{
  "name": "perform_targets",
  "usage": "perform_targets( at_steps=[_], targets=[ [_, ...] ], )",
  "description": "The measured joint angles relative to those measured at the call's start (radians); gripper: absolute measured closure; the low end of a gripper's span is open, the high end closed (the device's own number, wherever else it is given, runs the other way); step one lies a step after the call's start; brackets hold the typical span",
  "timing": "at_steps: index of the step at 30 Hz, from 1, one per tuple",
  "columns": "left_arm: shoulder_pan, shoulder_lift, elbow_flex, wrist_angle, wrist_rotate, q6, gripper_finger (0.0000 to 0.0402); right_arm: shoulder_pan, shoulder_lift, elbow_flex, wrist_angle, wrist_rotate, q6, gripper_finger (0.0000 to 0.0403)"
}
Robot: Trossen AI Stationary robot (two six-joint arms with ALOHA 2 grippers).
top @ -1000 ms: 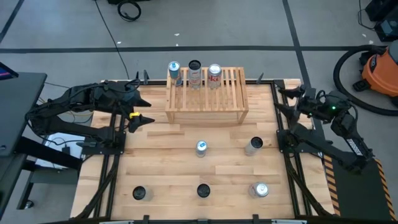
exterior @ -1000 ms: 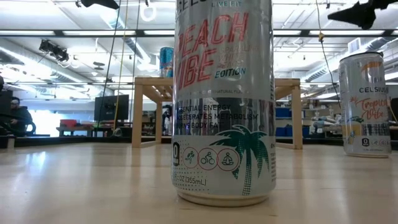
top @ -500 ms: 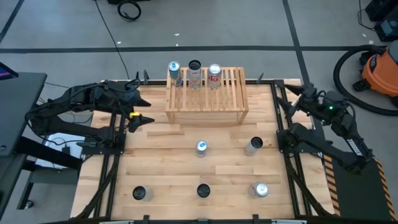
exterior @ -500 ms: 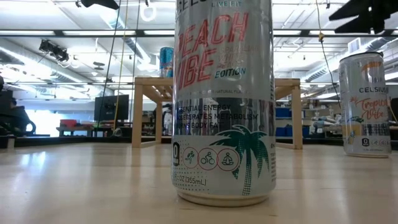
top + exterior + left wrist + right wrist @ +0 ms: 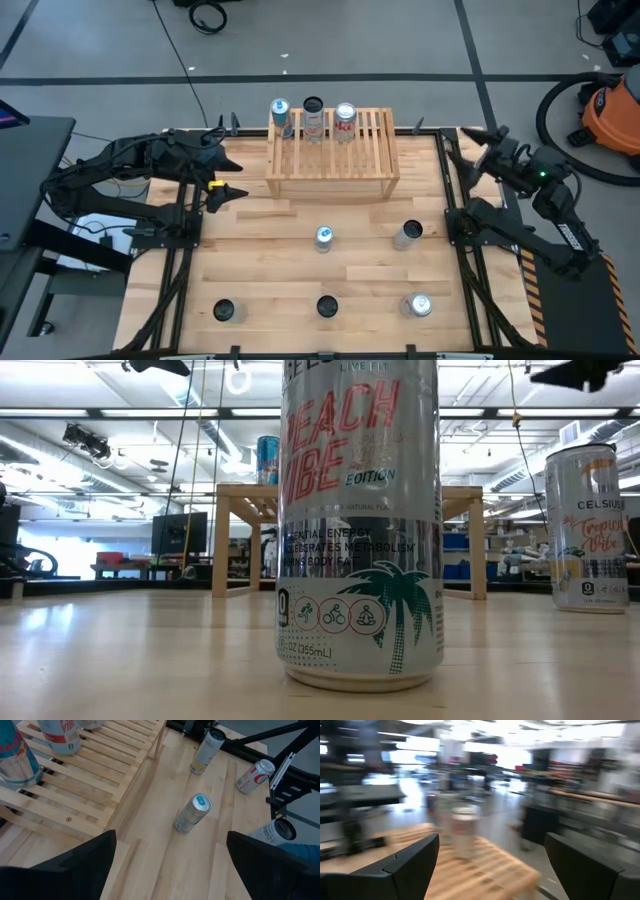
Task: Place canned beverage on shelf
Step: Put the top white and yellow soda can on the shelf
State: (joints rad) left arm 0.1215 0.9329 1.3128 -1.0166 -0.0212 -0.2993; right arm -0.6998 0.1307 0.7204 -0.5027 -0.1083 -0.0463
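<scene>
The light-wood slatted shelf (image 5: 333, 152) stands at the table's far middle. Three cans (image 5: 313, 118) stand upright on their bases along its far edge. Several more cans stand on the tabletop, among them a blue-topped one (image 5: 323, 237) near the middle and a silver one (image 5: 407, 234) to its right. My left gripper (image 5: 228, 177) is open above the table, left of the shelf. In its wrist view the shelf (image 5: 95, 775) and the blue-topped can (image 5: 192, 813) lie ahead of it. My right gripper (image 5: 468, 148) is open in the air, right of the shelf.
Three cans (image 5: 327, 306) stand in a row near the table's front edge. One of them (image 5: 360, 520) fills the middle of the low view, and a can farther back shows at its right. Dark arm frames run along both side edges. Bare planks lie between the shelf and the middle cans.
My right gripper has rolled about its own axis and tipped upward, its fingers swinging a little toward the table's far edge. It stays open and holds nothing. No can has moved.
</scene>
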Motion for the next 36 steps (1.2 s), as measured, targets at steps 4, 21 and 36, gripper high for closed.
perform_targets(
  at_steps=[4,21,36],
  targets=[
    [0.000,0.000,0.000,-0.008,0.000,0.000,0.0021,0.000,0.000,0.002,0.026,-0.115,0.001,0.0030],
    [0.000,0.000,0.000,-0.009,0.000,0.028,0.0021,0.000,0.001,0.060,0.082,-0.309,0.126,0.0030],
    [0.000,0.000,0.000,-0.006,0.000,0.014,0.0021,0.000,0.006,0.060,0.061,-0.642,0.376,0.0030]
  ],
)
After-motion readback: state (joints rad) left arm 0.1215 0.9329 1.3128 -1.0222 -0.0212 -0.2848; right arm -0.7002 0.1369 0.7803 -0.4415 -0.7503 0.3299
